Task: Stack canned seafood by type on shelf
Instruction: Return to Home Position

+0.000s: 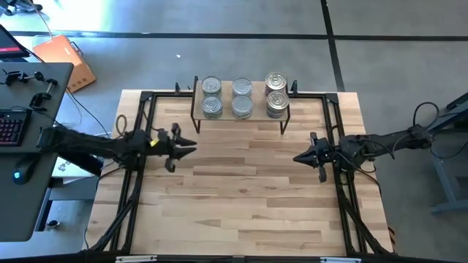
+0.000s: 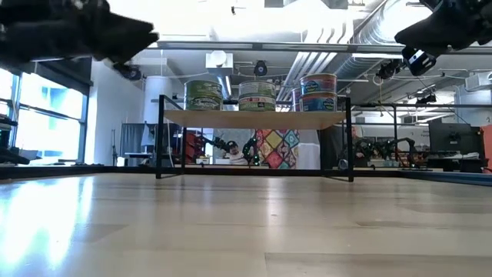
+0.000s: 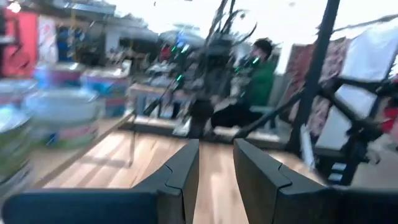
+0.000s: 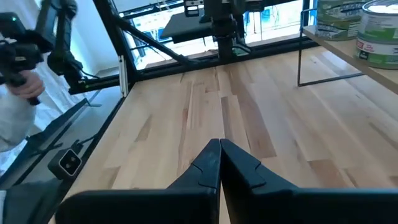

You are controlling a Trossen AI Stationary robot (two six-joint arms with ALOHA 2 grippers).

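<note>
now the left tool (image 1: 189,147), empty with a narrow gap between its fingers, and the right tool (image 1: 300,156), pinched closed on nothing, hang over the desk (image 1: 241,197) well in front of the shelf (image 2: 254,118). the tins (image 1: 242,107) sit on the shelf in 3 sorted groups, so stacking looks finished.

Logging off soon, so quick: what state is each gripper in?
Left gripper: open, holding nothing, above the table's left side.
Right gripper: shut, holding nothing, above its right side.
</note>
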